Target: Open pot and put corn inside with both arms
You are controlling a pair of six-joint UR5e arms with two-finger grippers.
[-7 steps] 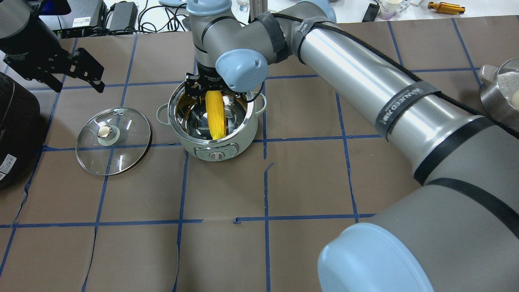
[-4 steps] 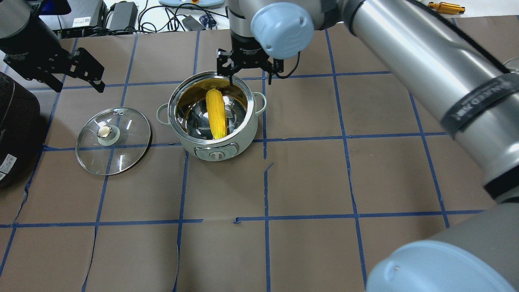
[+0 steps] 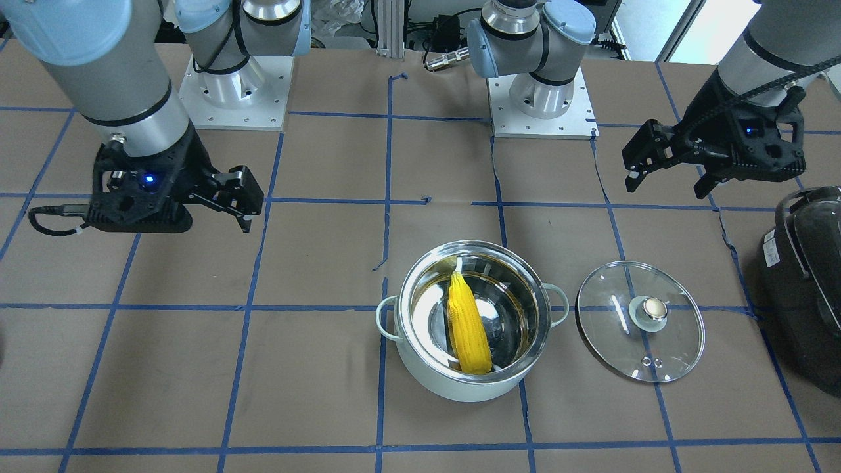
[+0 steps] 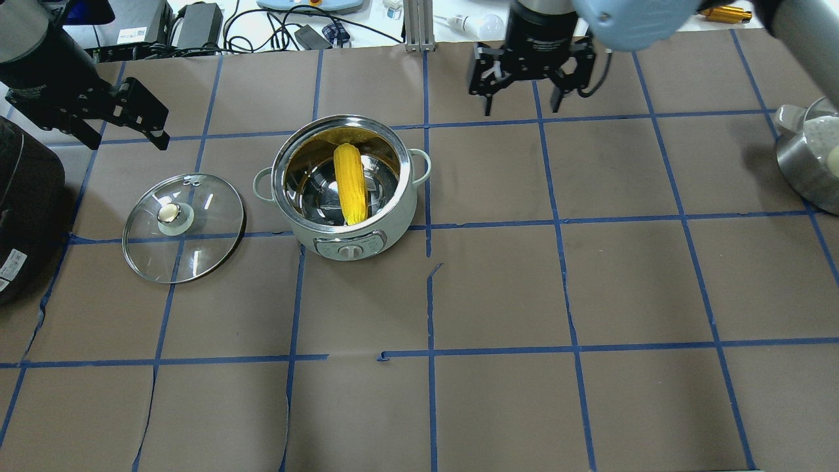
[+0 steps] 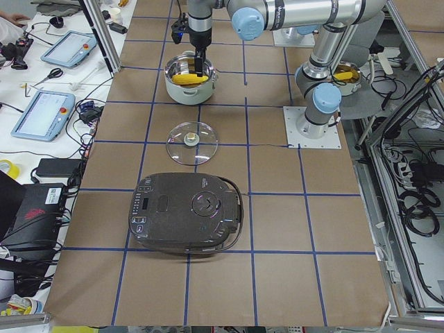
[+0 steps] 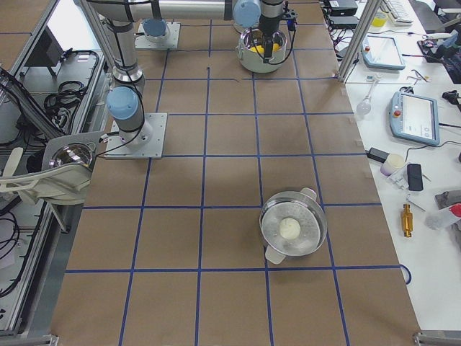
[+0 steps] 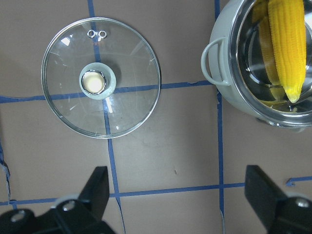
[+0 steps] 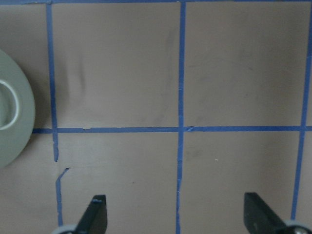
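Right arm: held over the table well apart from the pot (image 4: pixel 341 248), right gripper (image 4: pixel 521 109) pointing down, jaws wide, empty.
Left arm: left gripper (image 3: pixel 665 189) hovers near the lid (image 4: pixel 196 252), jaws wide, empty.
Corn (image 4: pixel 349 183): inside the pot, leaning on its wall.
Lid: flat on the table beside the pot.

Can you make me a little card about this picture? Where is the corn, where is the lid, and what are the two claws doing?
corn: lying inside the pot
pot: open, standing on the table
lid: flat on the table beside the pot, knob up, not touching it
left gripper: open, empty, in the air near the lid
right gripper: open, empty, off to the side of the pot
job: looks done
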